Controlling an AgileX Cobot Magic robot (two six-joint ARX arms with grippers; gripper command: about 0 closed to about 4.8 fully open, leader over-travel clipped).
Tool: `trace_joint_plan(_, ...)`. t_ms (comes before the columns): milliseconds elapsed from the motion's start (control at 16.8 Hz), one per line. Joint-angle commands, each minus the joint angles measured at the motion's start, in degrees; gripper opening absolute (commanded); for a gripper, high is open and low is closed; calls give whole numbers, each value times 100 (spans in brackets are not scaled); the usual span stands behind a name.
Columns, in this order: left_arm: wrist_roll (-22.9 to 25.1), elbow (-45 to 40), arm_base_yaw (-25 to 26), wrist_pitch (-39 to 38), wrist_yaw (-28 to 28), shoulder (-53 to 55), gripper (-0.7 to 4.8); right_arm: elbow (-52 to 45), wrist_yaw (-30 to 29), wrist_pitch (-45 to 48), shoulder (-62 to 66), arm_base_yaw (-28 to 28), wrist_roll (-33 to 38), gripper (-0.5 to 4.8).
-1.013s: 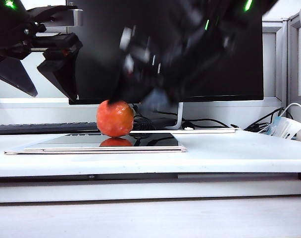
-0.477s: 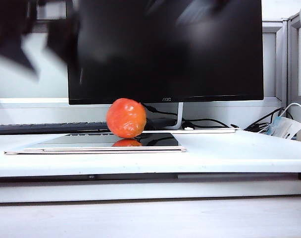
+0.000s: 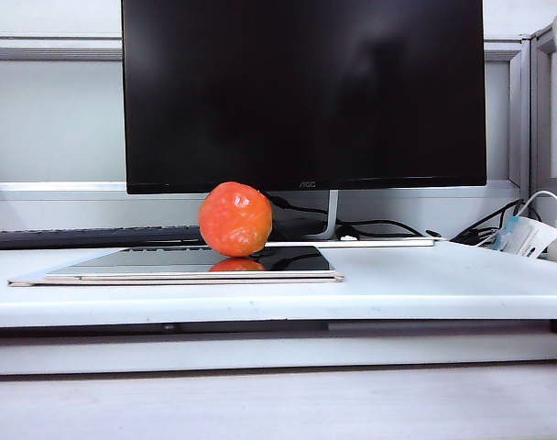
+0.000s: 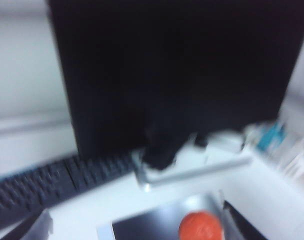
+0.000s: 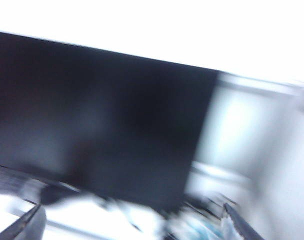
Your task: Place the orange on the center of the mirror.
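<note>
with the orange [image 3: 235,218] already resting on the mirror [image 3: 169,267], right of its middle and toward the far edge as the exterior view shows it, i judge the placing step done and the retreat in hand. my left end effector [image 4: 134,225] shows only as two finger edges at the frame's border in its blurred wrist view, spread wide and holding nothing, looking down on the orange. my right end effector [image 5: 134,225] is likewise spread and empty, facing the monitor [image 3: 304,92]. next i would only check the orange sits still; if centring matters, a gentle nudge toward the mirror's middle is called for. a second ago both arms crowded the exterior view above the orange; now they are gone from it, and the orange has shifted slightly right.
</note>
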Motion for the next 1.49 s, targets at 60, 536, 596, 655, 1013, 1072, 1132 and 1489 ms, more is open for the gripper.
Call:
trace_joint_plan(60,-31,15,7,-1198,87,-1119,479,-116,122,-1449,-920,-310,-87,479)
trace_joint_plan(536,-938,-2184,9,-629,708,-2068,479,-3191,-1005,-400,-2367,-297,1482,479)
trace_joint_plan(596,-938,-2723,9,234,787,-2044,479,-3539,-1078,22,-2350,-291,1484,479)
trace_joint_plan(655,-942,-3169,7,933,787,-2026,479,-3836,-1071,356,-2332,-291,1482,479)
trace_joint_plan(1013,-1816,-4992,7,2138,807,-1993,-2,-5523,-1128,828,-2339,-289,2085,234)
trace_joint_plan(1072,-1799,-5077,7,2124,756,-1993,-6,-5659,-1115,831,-2339,-289,2074,38)
trace_joint_plan(1132,-1799,-5097,7,2076,739,-1993,-5,-5713,-1045,868,-2339,-299,2070,-4)
trace_joint_plan(1489,-1794,-5097,7,2037,780,-1998,-5,-5731,-391,909,-2339,-297,2072,4)
